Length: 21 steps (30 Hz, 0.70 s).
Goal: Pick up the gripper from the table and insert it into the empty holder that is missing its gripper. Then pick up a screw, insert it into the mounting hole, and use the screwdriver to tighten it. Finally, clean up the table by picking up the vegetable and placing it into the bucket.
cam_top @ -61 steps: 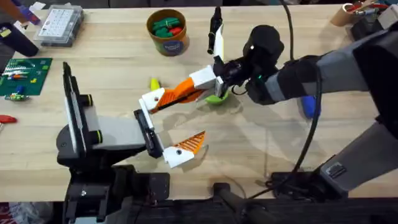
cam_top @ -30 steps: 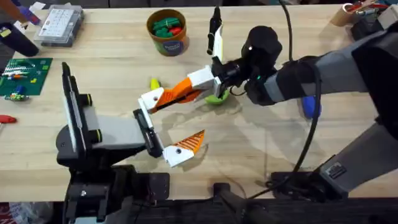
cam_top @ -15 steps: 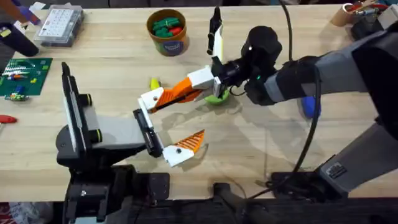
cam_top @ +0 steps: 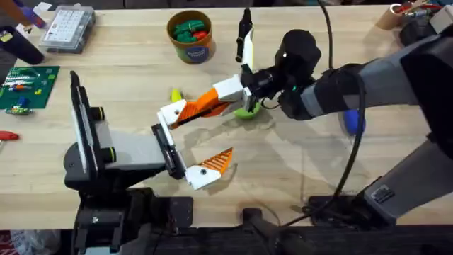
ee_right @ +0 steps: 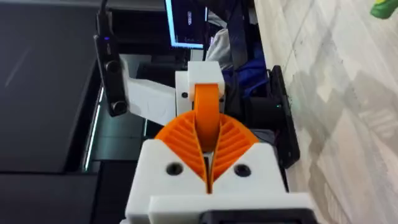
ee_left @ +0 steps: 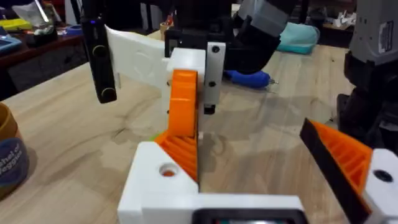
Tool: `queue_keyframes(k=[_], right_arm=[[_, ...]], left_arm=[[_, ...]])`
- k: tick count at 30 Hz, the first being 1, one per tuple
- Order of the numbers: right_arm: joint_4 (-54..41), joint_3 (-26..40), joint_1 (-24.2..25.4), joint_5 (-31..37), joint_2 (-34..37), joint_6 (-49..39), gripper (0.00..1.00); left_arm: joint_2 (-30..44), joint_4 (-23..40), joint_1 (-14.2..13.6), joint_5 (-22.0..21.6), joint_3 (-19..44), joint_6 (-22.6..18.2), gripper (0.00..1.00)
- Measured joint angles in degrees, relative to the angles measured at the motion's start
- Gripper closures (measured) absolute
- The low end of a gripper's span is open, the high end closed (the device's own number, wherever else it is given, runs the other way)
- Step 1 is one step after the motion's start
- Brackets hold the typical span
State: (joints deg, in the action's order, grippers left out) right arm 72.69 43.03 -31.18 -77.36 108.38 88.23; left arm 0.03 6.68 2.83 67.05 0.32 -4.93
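Observation:
The orange ribbed gripper (cam_top: 200, 106) bridges from my right gripper (cam_top: 219, 98) to the white holder (cam_top: 172, 113) on the upper black jaw. In the right wrist view my white fingers (ee_right: 168, 171) are shut on the gripper (ee_right: 207, 112). Seen from the left wrist, the gripper (ee_left: 183, 118) rests against the holder (ee_left: 158, 186). My left gripper (cam_top: 195, 138) stands open, and its other orange finger (cam_top: 218, 162) is apart. The yellow vegetable (cam_top: 175, 94) lies on the table (cam_top: 297, 170). The bucket (cam_top: 190, 35) stands at the back. The right arm half hides the blue screwdriver (cam_top: 352, 120).
A green disc (cam_top: 245, 111) lies under my right gripper. At the far left are a clear compartment box (cam_top: 67, 28) and a green circuit board (cam_top: 25, 85). The bucket holds green and red pieces.

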Motion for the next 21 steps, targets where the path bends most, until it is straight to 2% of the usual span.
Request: queue_keyframes(k=[5, 11, 12, 14, 16, 19, 20, 21], right_arm=[[0.00, 0.00, 0.00, 0.00, 0.00, 0.00, 0.994], [-0.24, 0.00, -0.04, 0.16, 0.00, 0.01, 0.906], [-0.35, 0.00, -0.04, 0.29, 0.00, 0.14, 0.851], [-0.43, 0.01, -0.19, 1.30, 0.00, 0.07, 0.648], [-0.45, 0.02, -0.23, 1.86, 0.00, 0.06, 0.489], [-0.48, 0.02, -0.31, 2.51, 0.00, 0.03, 0.105], [-0.45, 0.02, -0.31, 2.69, 0.00, 0.01, 0.035], [-0.44, 0.02, -0.31, 2.78, 0.00, 0.01, 0.015]], left_arm=[[0.00, 0.00, 0.00, 0.00, -0.02, 0.00, 0.014], [0.00, -0.02, 0.00, -0.06, -0.02, -0.02, 0.014], [0.00, -0.02, 0.00, 0.05, -0.02, -0.05, 0.014], [0.00, 0.07, -0.09, 0.84, 0.00, -0.10, 0.014], [0.00, 0.12, -0.21, 1.08, 0.00, -0.18, 0.015], [0.00, 0.17, -0.22, 1.31, 0.00, -0.23, 0.014], [0.00, 0.17, -0.22, 1.33, 0.00, -0.24, 0.014], [0.00, 0.19, -0.22, 1.35, 0.00, -0.24, 0.014]])
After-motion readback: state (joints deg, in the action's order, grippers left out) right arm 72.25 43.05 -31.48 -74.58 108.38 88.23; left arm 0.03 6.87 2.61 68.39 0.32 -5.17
